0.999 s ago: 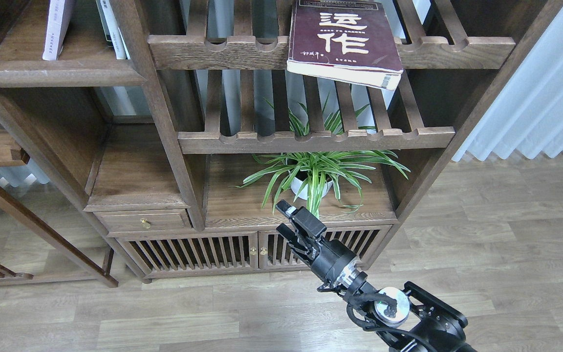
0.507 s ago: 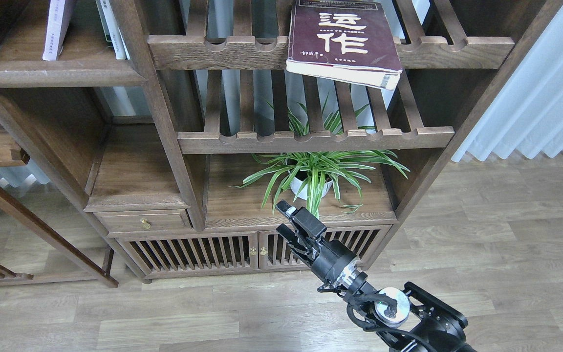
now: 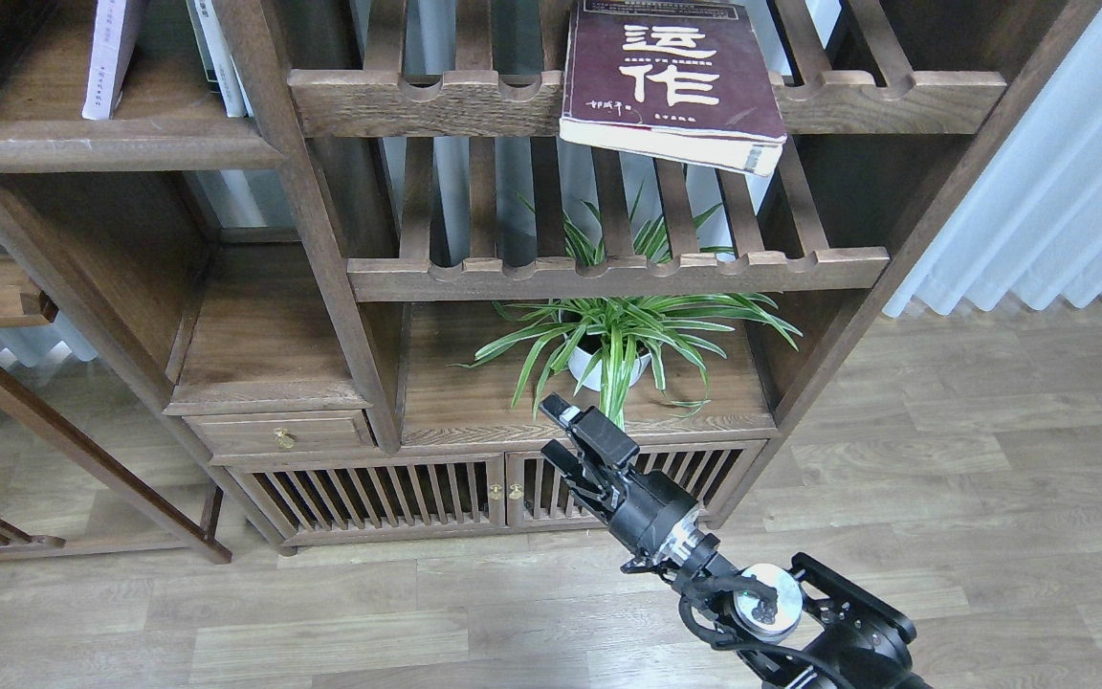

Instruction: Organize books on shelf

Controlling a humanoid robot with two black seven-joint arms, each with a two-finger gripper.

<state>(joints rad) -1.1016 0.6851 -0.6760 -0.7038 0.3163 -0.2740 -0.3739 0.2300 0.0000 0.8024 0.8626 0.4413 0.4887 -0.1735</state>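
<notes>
**Maroon book flat on top rack, my right arm low, almost no change**

Since the earlier frame nothing shifted but a slight red sliver at the top left corner. The maroon book (image 3: 673,81) lay flat on the slatted rack (image 3: 436,100), its near edge overhanging the rail. The lavender book (image 3: 111,57) stood on the shelf (image 3: 111,148) beside another white book (image 3: 219,57). My right gripper (image 3: 556,435) was empty, fingers wide open, near the potted plant (image 3: 613,340). Bare floor (image 3: 972,459) lay to its right.
</notes>
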